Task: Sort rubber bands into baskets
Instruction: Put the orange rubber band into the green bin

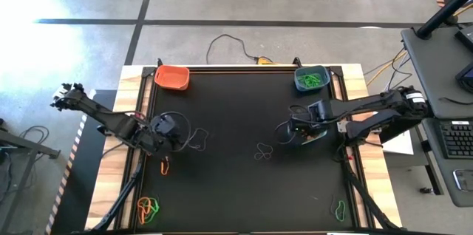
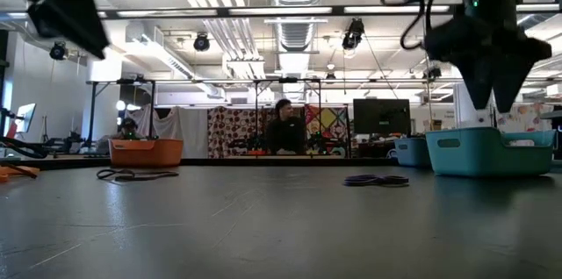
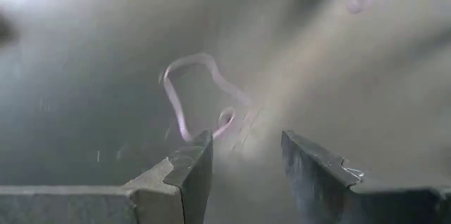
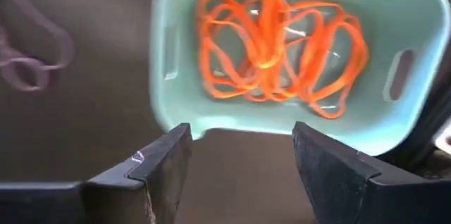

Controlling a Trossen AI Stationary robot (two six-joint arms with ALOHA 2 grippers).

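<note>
Two pincers are at work over the black table (image 1: 244,191). The right pincer (image 4: 239,164) is spread wide and holds nothing; it hangs just beside the teal basket (image 1: 310,79), which has a bunch of bands in it. The left pincer (image 3: 243,171) is partly spread, pinching nothing, right above one loose rubber band (image 3: 201,97). An orange basket (image 1: 172,77) sits at the far left corner. Much is left, I think: dark bands (image 1: 264,151) lie mid-table, and orange bands (image 1: 148,206) and a green band (image 1: 339,209) lie near the front edge. The low view shows a blue basket (image 2: 410,150) and a person beyond the table.
</note>
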